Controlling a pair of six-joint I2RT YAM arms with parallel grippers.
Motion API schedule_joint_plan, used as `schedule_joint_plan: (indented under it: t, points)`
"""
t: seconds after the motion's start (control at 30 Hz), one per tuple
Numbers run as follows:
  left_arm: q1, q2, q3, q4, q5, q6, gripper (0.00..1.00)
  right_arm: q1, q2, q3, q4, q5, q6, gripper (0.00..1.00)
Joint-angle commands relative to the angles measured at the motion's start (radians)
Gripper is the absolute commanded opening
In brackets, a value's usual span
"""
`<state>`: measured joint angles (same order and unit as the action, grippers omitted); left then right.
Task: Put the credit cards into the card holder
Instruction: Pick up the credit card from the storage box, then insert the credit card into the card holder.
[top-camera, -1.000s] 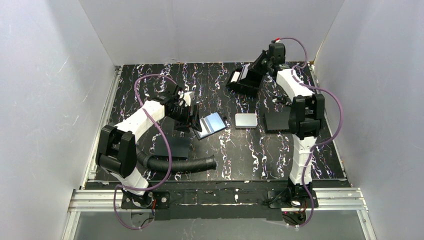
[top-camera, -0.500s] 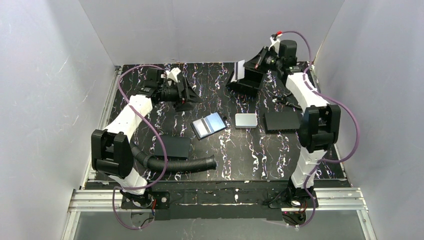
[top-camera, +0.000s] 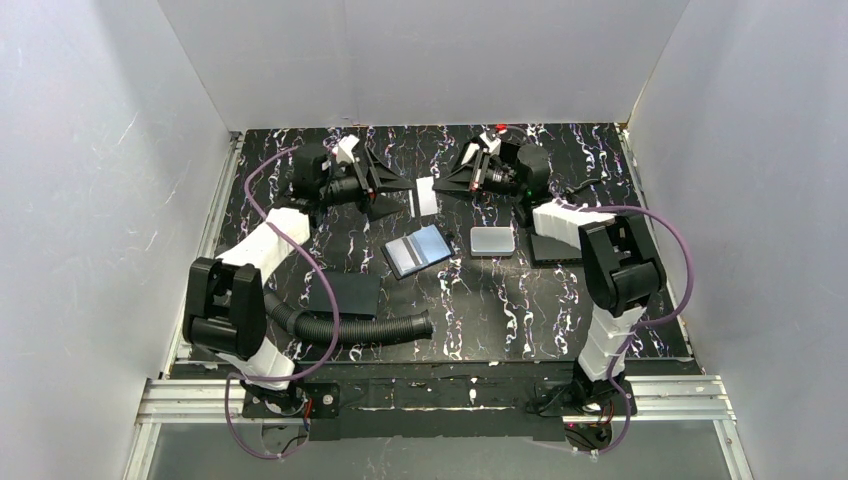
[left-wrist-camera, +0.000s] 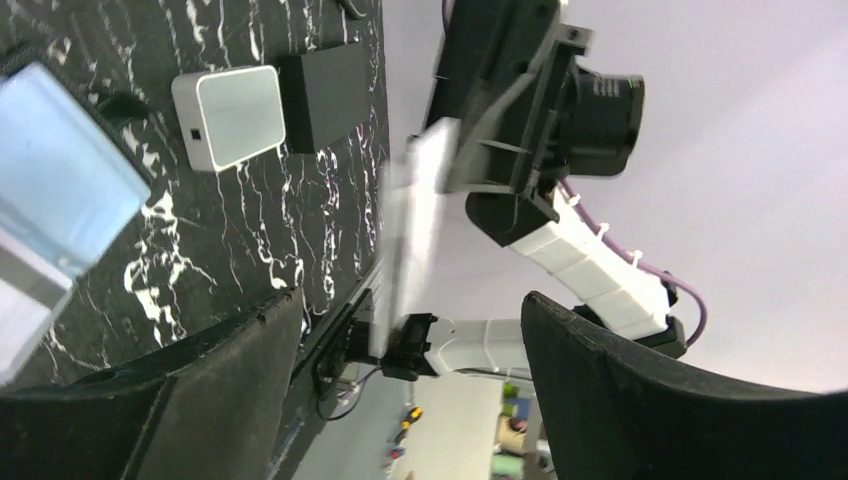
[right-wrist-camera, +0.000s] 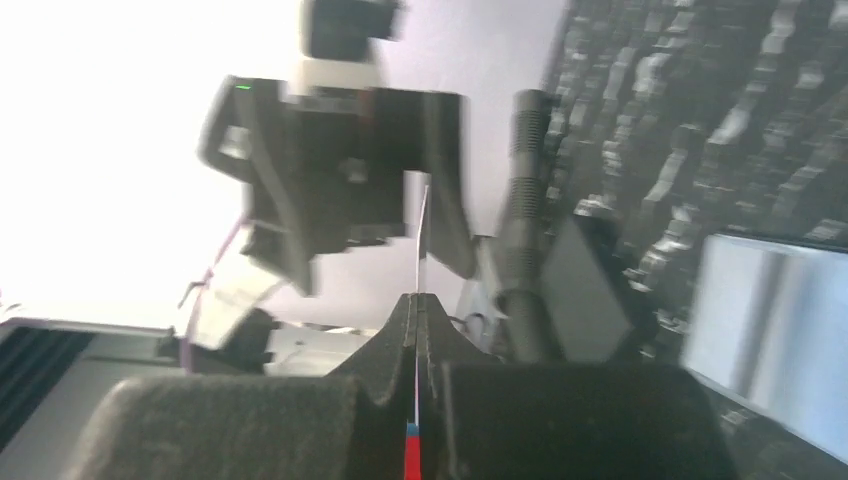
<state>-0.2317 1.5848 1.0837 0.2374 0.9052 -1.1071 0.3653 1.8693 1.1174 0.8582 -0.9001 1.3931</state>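
Note:
My right gripper (top-camera: 443, 184) is shut on a white credit card (top-camera: 425, 196) and holds it upright in the air over the back middle of the table. Seen from the right wrist, this card (right-wrist-camera: 421, 230) is edge-on between the shut jaws (right-wrist-camera: 417, 305). My left gripper (top-camera: 398, 194) faces it from the left, open and empty, and the card (left-wrist-camera: 415, 225) stands just beyond its tips (left-wrist-camera: 410, 400). Two more credit cards (top-camera: 415, 250), one blue and one pale, lie in the black-edged card holder on the table.
A silver-grey rounded case (top-camera: 491, 240) lies right of the cards. Flat black pads lie at the front left (top-camera: 345, 295) and under the right arm (top-camera: 555, 247). A black corrugated hose (top-camera: 360, 328) crosses the front left. White walls close the table in.
My right gripper has swung from the back right corner to the back middle with the white card. My left gripper has risen from beside the table cards, turned toward it and opened wider.

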Motion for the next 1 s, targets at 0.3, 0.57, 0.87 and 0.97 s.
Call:
schedule_joint_plan:
  t: [0.3,0.57,0.87,0.97]
  points:
    - [-0.031,-0.168,-0.108,0.056,-0.075,-0.101,0.38,0.072,0.076,-0.06,0.603,0.021,0.386,0.01]
    - [-0.053,-0.214,-0.148,0.049,-0.192,-0.028,0.0,0.047,0.006,-0.077,0.094,0.013,-0.034,0.07]
    - [-0.179,-0.186,-0.247,-0.098,-0.626,0.19,0.0,0.058,-0.014,0.183,-0.991,0.343,-0.978,0.6]
    - [-0.187,-0.137,-0.256,-0.092,-0.683,0.168,0.0,0.065,0.068,0.218,-1.022,0.291,-1.022,0.59]
